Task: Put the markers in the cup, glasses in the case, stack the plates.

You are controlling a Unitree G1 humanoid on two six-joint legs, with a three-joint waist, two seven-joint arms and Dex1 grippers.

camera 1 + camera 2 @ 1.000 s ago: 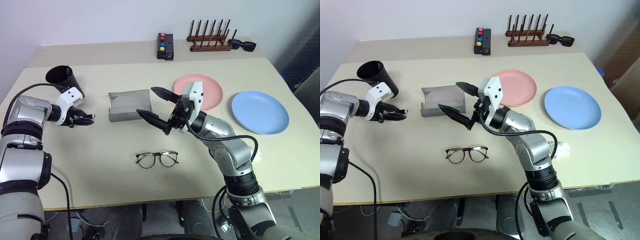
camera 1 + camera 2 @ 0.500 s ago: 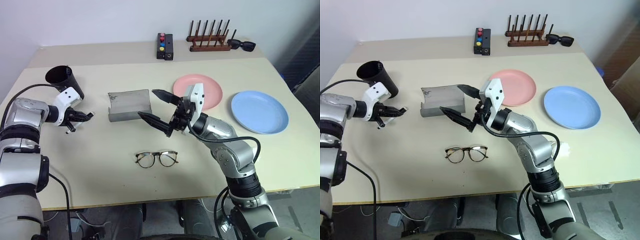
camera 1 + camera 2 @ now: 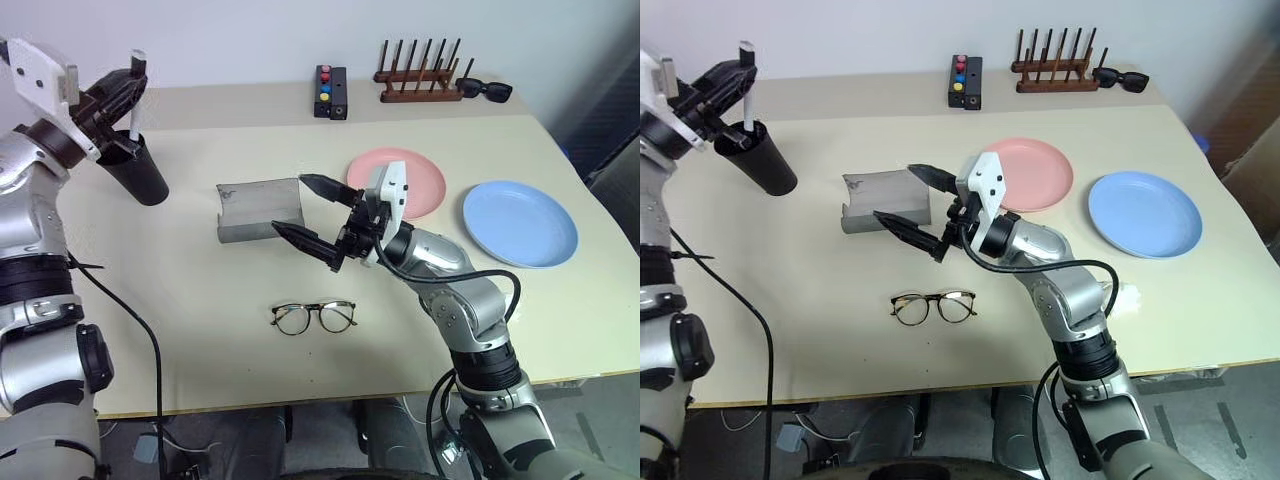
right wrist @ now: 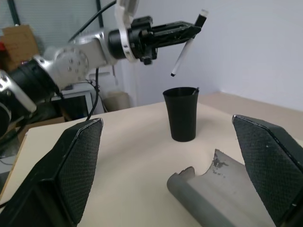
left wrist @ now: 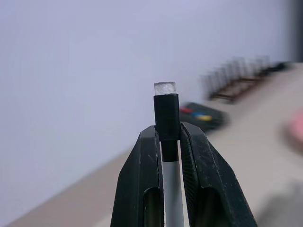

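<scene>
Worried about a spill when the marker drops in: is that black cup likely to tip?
Possibly. The cup is tall and tapers to a base narrower than its rim, so an off-centre knock could topple it. It looks like thin plastic, probably light. The marker hangs tilted above the rim in the left gripper, so a glancing entry seems plausible.

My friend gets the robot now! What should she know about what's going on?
Left gripper: shut on the white marker with a black cap, held above the tall black plastic cup.
Right gripper: open, empty, above the open grey felt case.
Brown-framed clear glasses lie on the table, nearer the robot than the case.
Salmon pink plate and light blue plate sit side by side.
Left: marker in cup, glasses cased, plates stacked.
</scene>
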